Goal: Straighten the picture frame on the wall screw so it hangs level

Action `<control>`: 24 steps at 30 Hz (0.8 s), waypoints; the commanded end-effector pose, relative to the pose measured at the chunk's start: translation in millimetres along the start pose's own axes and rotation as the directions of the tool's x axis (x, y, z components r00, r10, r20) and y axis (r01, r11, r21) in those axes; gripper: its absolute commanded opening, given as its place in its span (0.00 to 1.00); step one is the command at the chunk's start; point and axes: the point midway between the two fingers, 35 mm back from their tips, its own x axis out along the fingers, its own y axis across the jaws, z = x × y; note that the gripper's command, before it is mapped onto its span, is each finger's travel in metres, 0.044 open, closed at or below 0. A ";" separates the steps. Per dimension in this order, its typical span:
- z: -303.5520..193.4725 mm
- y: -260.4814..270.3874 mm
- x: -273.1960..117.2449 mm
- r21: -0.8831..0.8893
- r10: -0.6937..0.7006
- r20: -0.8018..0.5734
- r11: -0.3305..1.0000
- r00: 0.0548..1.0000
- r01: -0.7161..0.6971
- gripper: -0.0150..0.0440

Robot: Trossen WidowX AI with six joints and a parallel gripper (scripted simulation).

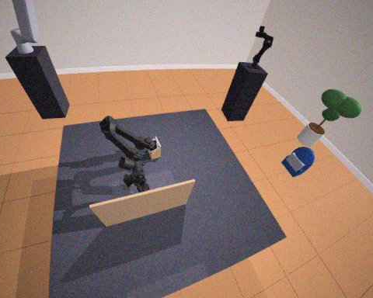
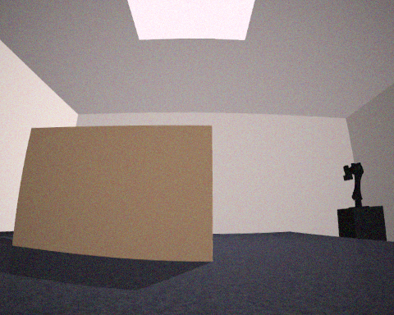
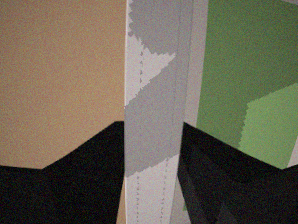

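Gripping state: gripper (image 3: 152, 163) closed on the grey border of the picture frame (image 3: 154, 96); dark fingers press the border strip from both sides in the wrist view
Frame position: against the tan wall panel (image 1: 143, 203), on the side facing the arm; the wrist view shows tan panel to one side of the gripped border
Frame face: green picture area (image 3: 246, 70) inside the grey border, with a lighter green patch toward one corner
Frame tilt: probably off level, since the border edges run at a slant in the wrist view, but that camera's own angle makes this uncertain
Frame in top view: partly visible as a small pale and tan thing at the gripper
Arm: dark jointed arm (image 1: 129, 149) folded over the blue-grey mat (image 1: 221, 186), wrist reaching toward the small wall panel, away from the large panel
Large panel in exterior view: only the plain tan side (image 2: 114, 190) shows; frame and gripper are hidden behind it
Surroundings: two dark pedestals (image 1: 38, 81) (image 1: 243, 91) on the orange tiled floor (image 1: 329, 240), a potted plant (image 1: 329, 114) and a blue object (image 1: 298, 161) near the right wall
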 end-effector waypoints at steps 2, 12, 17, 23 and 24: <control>0.1 1.4 0.0 0.000 -0.002 0.002 1.000 1.000 0.002 0.25; 0.1 4.7 0.0 0.000 -0.002 0.002 1.000 1.000 0.002 0.25; 0.0 6.3 0.0 0.000 -0.002 0.002 1.000 1.000 0.002 0.25; 0.0 8.3 0.0 0.000 -0.002 0.002 1.000 1.000 0.002 0.25; 0.0 8.7 0.0 0.000 -0.002 0.002 1.000 1.000 0.002 0.25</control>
